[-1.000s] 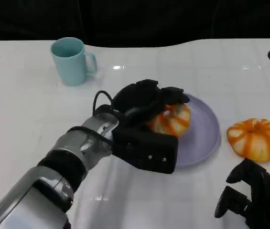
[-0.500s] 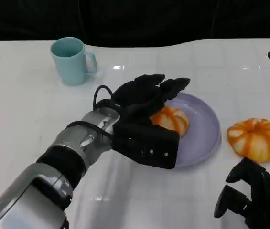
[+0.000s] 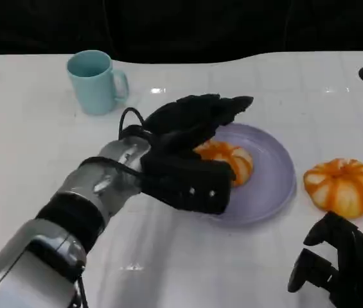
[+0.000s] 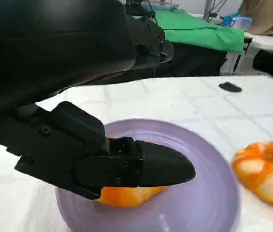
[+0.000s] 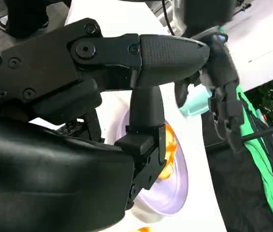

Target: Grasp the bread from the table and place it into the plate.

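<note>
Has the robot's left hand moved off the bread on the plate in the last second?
Yes. The left hand has lifted off the orange striped bread, opening toward the teal mug side of the round purple plate.

Left robot hand (image 3: 191, 138) over left half of plate (image 3: 277, 176), covering bread (image 3: 229, 159). Second bread (image 3: 340, 186) just right of plate. Cup (image 3: 96, 81) far left. Right robot hand (image 3: 338, 269) near right. Bare table (image 3: 33, 147) at left and near centre.
</note>
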Robot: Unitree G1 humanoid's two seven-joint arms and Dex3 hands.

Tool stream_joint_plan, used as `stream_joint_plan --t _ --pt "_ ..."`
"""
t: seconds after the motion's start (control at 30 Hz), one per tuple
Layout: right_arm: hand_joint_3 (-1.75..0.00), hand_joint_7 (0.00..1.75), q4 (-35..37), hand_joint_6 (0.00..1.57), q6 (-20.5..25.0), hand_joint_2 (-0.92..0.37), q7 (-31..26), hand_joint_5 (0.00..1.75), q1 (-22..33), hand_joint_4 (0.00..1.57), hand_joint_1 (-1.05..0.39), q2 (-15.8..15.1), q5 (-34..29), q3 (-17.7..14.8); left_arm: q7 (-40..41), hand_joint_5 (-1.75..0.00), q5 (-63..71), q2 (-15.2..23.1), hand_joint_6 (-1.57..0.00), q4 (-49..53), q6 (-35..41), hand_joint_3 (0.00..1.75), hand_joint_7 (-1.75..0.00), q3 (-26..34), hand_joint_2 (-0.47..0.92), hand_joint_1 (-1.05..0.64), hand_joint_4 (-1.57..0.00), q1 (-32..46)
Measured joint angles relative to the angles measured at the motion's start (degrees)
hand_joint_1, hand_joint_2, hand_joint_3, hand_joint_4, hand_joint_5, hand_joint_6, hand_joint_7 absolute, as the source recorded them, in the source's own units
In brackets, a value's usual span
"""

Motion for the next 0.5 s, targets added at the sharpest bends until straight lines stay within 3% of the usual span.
stream_joint_plan --t 0.43,0.47,0.5 --pt "-0.47 1.64 0.0 0.49 0.0 -0.92 0.0 1.75 0.0 0.65 -0.48 0.0 0.0 0.0 -5.4 -0.01 -4.8 1.4 0.0 -3.8 -1.1 0.47 0.0 3.3 0.92 -0.96 -0.01 2.7" --pt "-0.47 1.65 0.0 0.49 0.0 -0.92 0.0 1.75 0.0 0.65 -0.48 0.0 0.0 0.0 -5.4 -0.24 -4.8 1.4 -0.19 -3.8 -1.1 0.35 -0.07 3.3 0.92 -0.83 -0.22 2.7" --pt "-0.47 1.65 0.0 0.49 0.0 -0.92 0.0 1.75 -0.1 0.65 -0.48 0.0 0.0 0.1 -5.6 -0.56 -6.7 1.2 -0.31 -4.1 -2.1 0.27 -0.11 4.6 0.92 -0.74 -0.24 3.6"
